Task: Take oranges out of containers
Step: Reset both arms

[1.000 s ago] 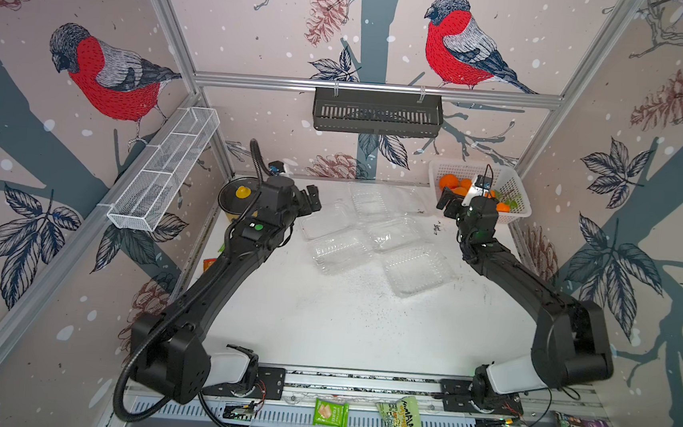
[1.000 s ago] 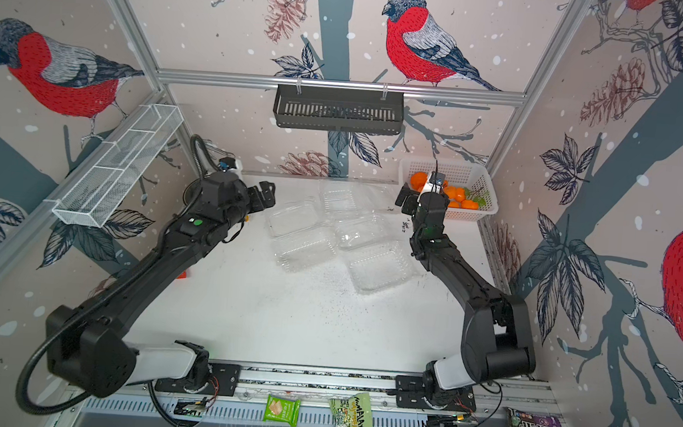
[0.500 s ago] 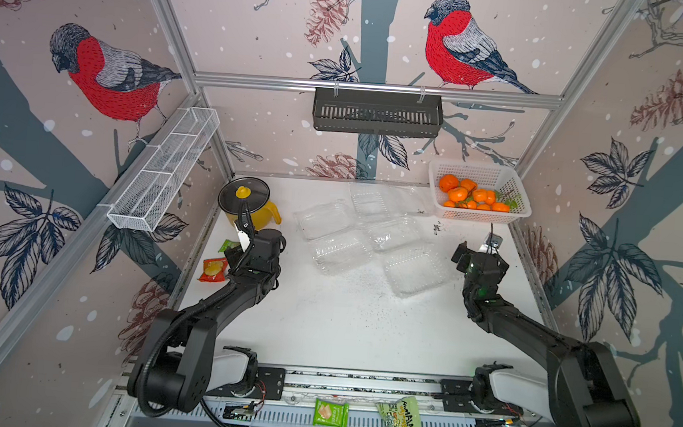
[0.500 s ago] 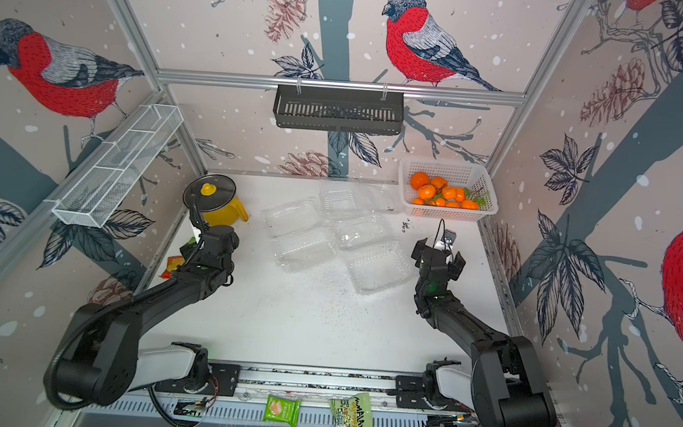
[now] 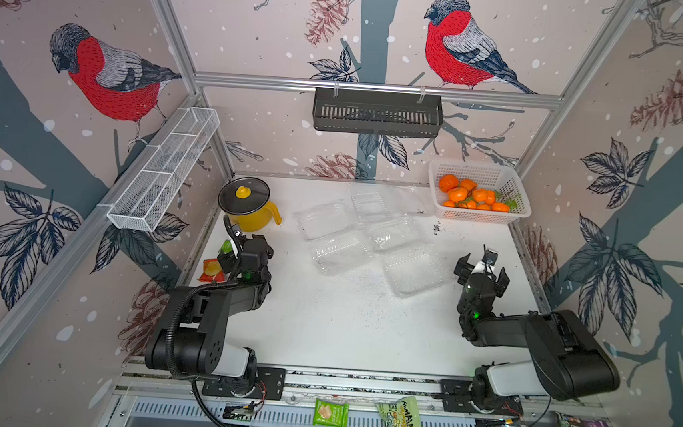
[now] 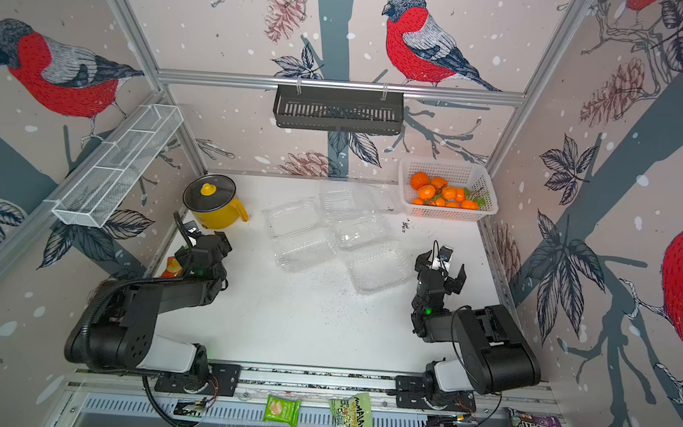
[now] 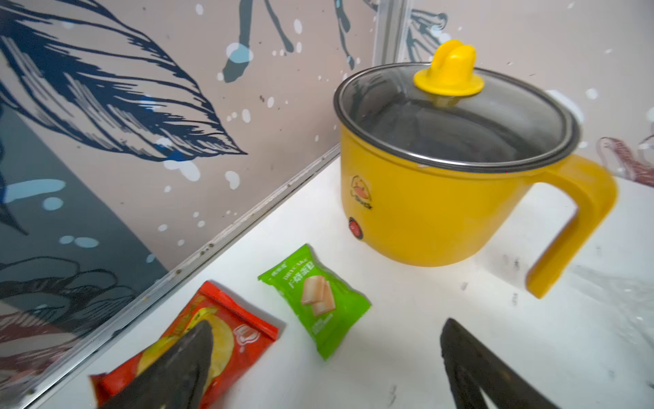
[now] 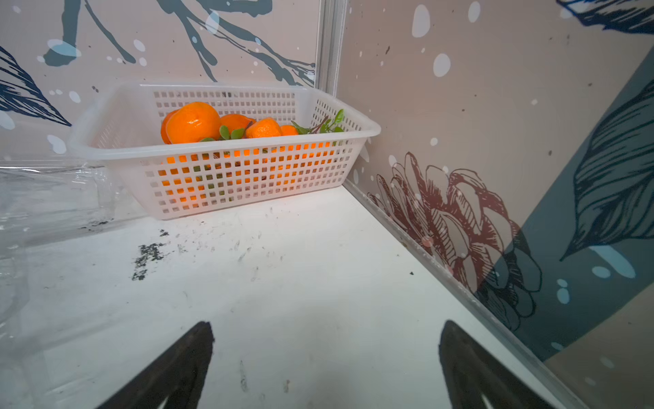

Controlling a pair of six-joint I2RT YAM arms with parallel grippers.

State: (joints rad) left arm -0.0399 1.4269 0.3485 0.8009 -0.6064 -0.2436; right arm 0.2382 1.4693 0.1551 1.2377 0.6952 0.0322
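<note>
Read the table as a clock in a top view, with six o'clock at the front rail. At eight o'clock your left gripper [image 7: 327, 336] hangs with jaws released and grasps nothing, beside a red-orange foil snack packet [image 7: 247, 318] and a green wafer packet [image 7: 315, 301]. At four o'clock your right gripper [image 8: 325, 336] is spread equally wide and free above the white tabletop [image 8: 300, 283]. From centre toward twelve o'clock lie the clear thin plastic clamshell containers [image 5: 414, 270], opened flat. At eleven o'clock stands a yellow lidded pot [image 5: 248, 211]. At one o'clock the small round bright oranges [image 5: 472, 195] sit in a white perforated plastic basket [image 5: 480, 171].
</note>
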